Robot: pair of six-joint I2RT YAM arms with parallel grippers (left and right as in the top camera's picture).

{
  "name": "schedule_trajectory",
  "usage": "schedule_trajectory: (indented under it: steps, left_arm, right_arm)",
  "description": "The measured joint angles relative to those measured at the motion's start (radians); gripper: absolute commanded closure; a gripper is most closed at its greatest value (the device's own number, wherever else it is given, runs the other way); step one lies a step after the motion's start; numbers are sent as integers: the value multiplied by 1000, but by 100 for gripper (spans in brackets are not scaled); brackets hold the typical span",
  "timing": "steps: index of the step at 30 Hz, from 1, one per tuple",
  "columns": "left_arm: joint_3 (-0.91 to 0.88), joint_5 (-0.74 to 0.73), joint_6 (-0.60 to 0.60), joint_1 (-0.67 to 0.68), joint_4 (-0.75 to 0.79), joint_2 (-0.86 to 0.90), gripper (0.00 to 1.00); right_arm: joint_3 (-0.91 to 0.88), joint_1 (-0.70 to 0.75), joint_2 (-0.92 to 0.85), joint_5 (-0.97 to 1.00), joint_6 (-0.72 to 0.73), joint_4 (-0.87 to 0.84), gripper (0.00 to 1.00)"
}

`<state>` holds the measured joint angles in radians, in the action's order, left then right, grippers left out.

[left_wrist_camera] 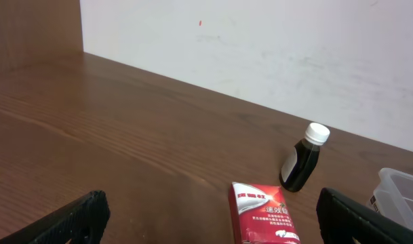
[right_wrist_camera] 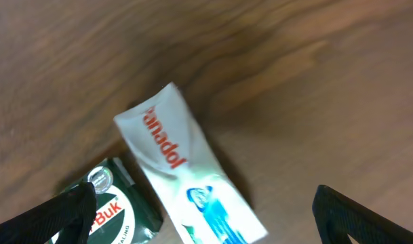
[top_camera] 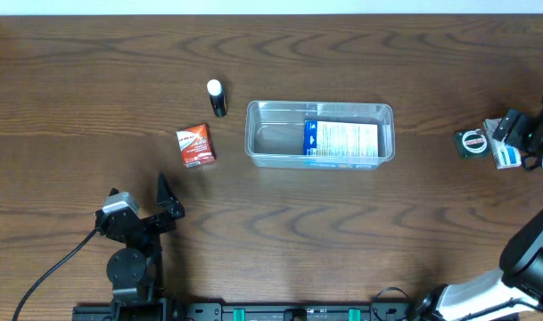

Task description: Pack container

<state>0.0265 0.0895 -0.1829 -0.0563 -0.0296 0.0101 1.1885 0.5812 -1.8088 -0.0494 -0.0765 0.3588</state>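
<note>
A: Where is the container [top_camera: 269,135] from your left gripper [top_camera: 139,191]?
B: On the overhead view it lies at about two o'clock, well apart; only one corner of it shows at the right edge of your left wrist view. From your right gripper [top_camera: 518,134] it sits at nine o'clock, well apart too
A: And the jaws?
B: Both pairs stand wide apart and grip nothing. Just ahead of your left fingers, at one to two o'clock, a small red carton [left_wrist_camera: 264,213] lies flat on the brown wood-grain table [top_camera: 75,71]; beyond it stands a dark bottle [left_wrist_camera: 302,161] with a white cap. Below your right fingers lies a white carton [right_wrist_camera: 175,176] lettered in red, with a green pack [right_wrist_camera: 118,210] touching it at eight o'clock
A: The container itself?
B: Clear plastic, shallow, rectangular, with rounded corners and a rim; a blue-and-white box [top_camera: 341,140] lies flat in its right half
</note>
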Motion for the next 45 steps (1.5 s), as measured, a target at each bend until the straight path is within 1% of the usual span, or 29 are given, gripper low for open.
schedule_trajectory:
  steps: [7, 13, 18, 23, 30, 34, 38, 45]
  left_arm:
    - [0, 0, 0, 0, 0, 0, 2]
    - [0, 0, 0, 0, 0, 0, 2]
    - [0, 0, 0, 0, 0, 0, 2]
    - [0, 0, 0, 0, 0, 0, 2]
    - [0, 0, 0, 0, 0, 0, 2]
    - [0, 0, 0, 0, 0, 0, 2]
    - [0, 0, 0, 0, 0, 0, 2]
    - [0, 0, 0, 0, 0, 0, 2]
  right_arm:
    - [0, -15, -136, -58, -86, -27, 1]
    - [0, -17, -140, -60, -100, -61, 1]
    - [0, -17, -142, -76, -97, -74, 1]
    - [0, -18, -142, -144, -97, -80, 1]
    - [0, -15, -142, -169, -97, -82, 1]
    - [0, 5, -142, -238, -97, -92, 1]
    - [0, 34, -142, -312, -55, -104, 1]
    - [0, 46, -142, -352, -3, -74, 1]
